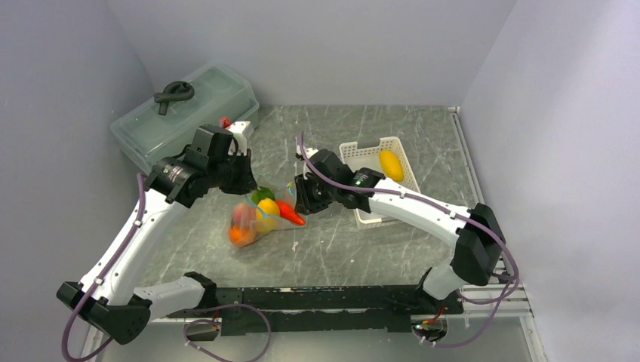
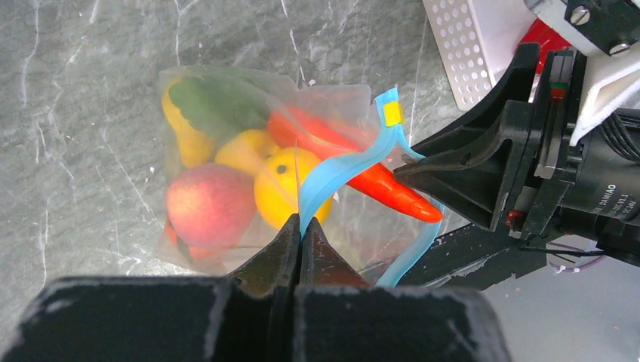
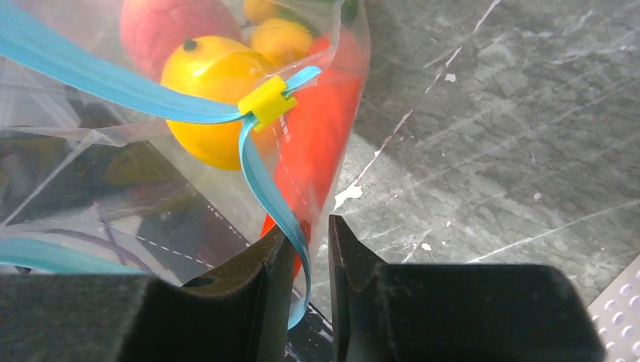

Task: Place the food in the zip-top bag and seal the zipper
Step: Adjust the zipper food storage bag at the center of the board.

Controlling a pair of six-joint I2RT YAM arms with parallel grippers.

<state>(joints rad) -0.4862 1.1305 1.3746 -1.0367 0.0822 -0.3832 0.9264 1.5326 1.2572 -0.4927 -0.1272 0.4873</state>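
Observation:
The clear zip-top bag (image 1: 256,219) hangs between my two grippers with several toy foods inside: a pink peach (image 2: 210,204), an orange (image 2: 279,185), a red carrot (image 2: 392,192) and a green piece (image 2: 215,105). My left gripper (image 2: 300,230) is shut on the teal-blue zipper strip (image 2: 340,170). My right gripper (image 3: 311,234) has its jaws slightly apart around the strip's other part (image 3: 272,188), just below the yellow slider (image 3: 266,102). A yellow mango (image 1: 390,164) lies in the white basket (image 1: 362,154).
The large translucent lidded box (image 1: 185,113) stands at the back left. The white basket sits just right of the right gripper (image 1: 302,197). Grey walls close the table at the back and on both sides.

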